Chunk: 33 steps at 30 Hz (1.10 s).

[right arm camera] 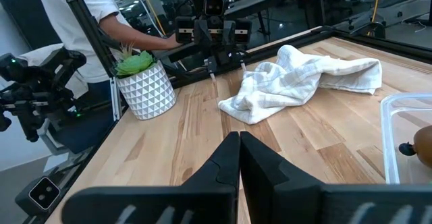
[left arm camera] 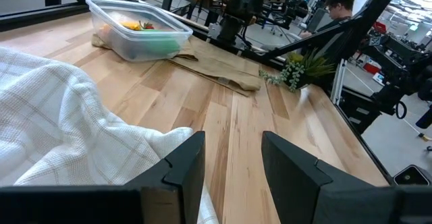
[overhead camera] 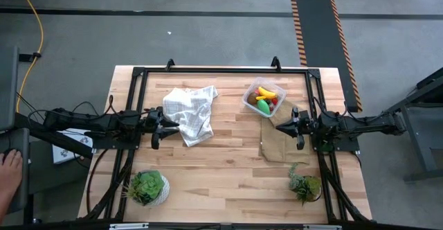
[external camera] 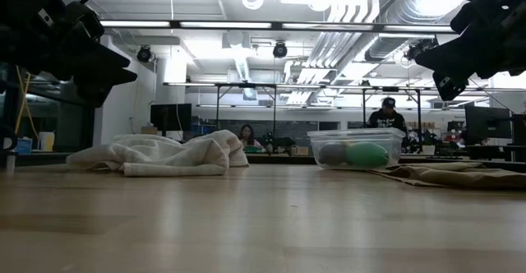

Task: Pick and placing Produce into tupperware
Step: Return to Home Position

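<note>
Several pieces of toy produce are already lying inside the clear tupperware [overhead camera: 250,90]: the yellow banana [overhead camera: 266,91], the green oval [overhead camera: 264,107], a small red berry [overhead camera: 273,102] and, seen through the wall in the low view, the brown kiwi-like ball [external camera: 331,154] sitting touching the green oval. The tupperware is standing close to the right pincer [overhead camera: 279,126], just off its tip and to the far-edge side of it, with one corner resting on the brown cloth [overhead camera: 277,145] that is spreading out beneath that pincer. The right pincer is hovering clear above the table [overhead camera: 228,167], its two fingers pressed together and gripping nothing. Across from it, well apart, the left pincer [overhead camera: 160,127] is hanging at a similar height with its fingers partly open and nothing between them; the white checked cloth [overhead camera: 190,112] is lying crumpled directly ahead of and below its fingertips. No loose fruit or berry is showing on the bare wood around either pincer, beside the cloths, or near the two potted plants [overhead camera: 147,187] standing on the near side of the arms, though anything tucked under a fold of cloth would be hidden. Judging from this, the sorting itself is looking finished, with every visible piece in the box, and what is remaining appears to be only bringing both arms back to rest. Whether the tiny dark berry is among the pieces in the box is too small to tell here.
</note>
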Each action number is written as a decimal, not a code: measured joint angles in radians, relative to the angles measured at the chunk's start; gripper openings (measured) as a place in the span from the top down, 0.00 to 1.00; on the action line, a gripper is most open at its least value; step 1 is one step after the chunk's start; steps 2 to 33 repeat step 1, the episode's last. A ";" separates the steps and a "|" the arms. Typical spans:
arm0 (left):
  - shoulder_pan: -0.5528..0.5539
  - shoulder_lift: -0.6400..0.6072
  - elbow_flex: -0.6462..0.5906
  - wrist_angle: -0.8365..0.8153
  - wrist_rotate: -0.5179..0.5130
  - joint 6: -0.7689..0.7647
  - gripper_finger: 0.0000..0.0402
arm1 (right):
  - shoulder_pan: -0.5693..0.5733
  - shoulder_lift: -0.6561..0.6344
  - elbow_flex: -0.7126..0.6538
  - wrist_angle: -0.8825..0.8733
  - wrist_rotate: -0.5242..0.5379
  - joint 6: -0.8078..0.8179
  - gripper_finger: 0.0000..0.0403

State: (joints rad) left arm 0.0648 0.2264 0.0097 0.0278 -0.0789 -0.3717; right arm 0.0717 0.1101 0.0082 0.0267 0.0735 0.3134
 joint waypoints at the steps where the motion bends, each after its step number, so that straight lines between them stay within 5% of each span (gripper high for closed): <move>1: 0.000 0.000 0.000 0.000 0.000 0.000 0.67 | 0.000 0.000 0.000 0.000 0.000 0.000 0.99; 33: 0.000 0.000 0.000 0.000 0.000 0.000 0.67 | 0.000 0.000 0.000 0.000 0.000 0.000 0.99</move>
